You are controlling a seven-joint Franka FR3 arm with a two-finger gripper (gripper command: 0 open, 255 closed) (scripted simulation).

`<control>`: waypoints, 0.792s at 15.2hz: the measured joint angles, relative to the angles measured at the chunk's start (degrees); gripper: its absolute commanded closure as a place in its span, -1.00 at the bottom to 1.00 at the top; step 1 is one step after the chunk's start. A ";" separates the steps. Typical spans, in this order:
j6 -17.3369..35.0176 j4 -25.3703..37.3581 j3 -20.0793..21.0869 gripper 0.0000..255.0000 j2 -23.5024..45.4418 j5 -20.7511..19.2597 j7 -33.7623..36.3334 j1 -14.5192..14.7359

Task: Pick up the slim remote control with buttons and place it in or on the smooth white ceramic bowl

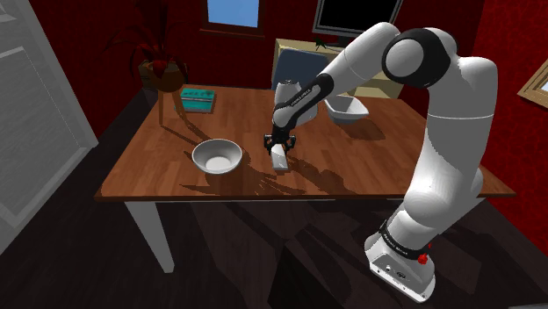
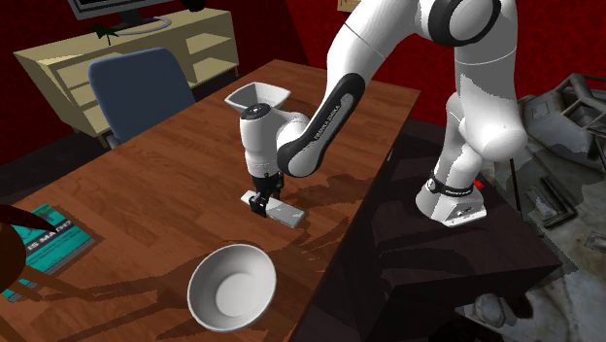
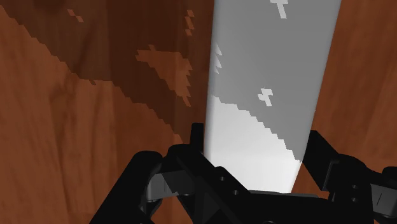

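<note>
A white arm (image 1: 448,132) reaches from its stand (image 1: 400,263) at the lower right of the shoulder view down to the middle of a brown wooden bench (image 1: 149,167). Its black gripper (image 1: 279,145) is closed across the narrow width of a slim pale grey remote control (image 1: 280,161), one finger (image 3: 197,137) against each long edge. The remote control lies flat on the wood.

Bare bench lies open on every side of the remote control. The white bowl (image 1: 217,156) stands upright to its left in the shoulder view, apart from it and nearer the bench's lower-left edge. A teal book (image 1: 198,98) lies near the far edge at upper left. An angular white vessel (image 1: 347,108) sits behind the arm at upper centre.

In the second exterior view the remote control's long axis runs from upper left to lower right, with the gripper over its upper-left end. In the wrist view it stretches straight away from the gripper, a few small marks on its face, part of it in shadow.

The bench top is plank-grained and crossed by leafy shadows. Around it are red walls (image 1: 88,39), a window (image 1: 233,10) at top centre, a potted plant (image 1: 158,66) at the bench's far left corner and a blue-grey chair (image 1: 294,63) beyond the far edge
</note>
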 measured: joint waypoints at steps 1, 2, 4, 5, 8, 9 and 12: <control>0.01 -0.01 0.00 1.00 0.00 0.00 0.00 0.00; -0.26 -0.07 0.03 1.00 -0.33 0.05 -0.04 -0.03; -1.15 -0.09 0.12 1.00 -1.24 0.21 -0.18 -0.12; -1.84 -0.04 0.18 1.00 -1.89 0.32 -0.26 -0.17; -3.59 -0.06 0.35 1.00 -3.68 0.62 -0.45 -0.28; -4.28 -0.03 0.43 1.00 -4.34 0.72 -0.45 -0.27; -6.28 0.44 0.54 1.00 -5.88 1.02 -0.73 -0.42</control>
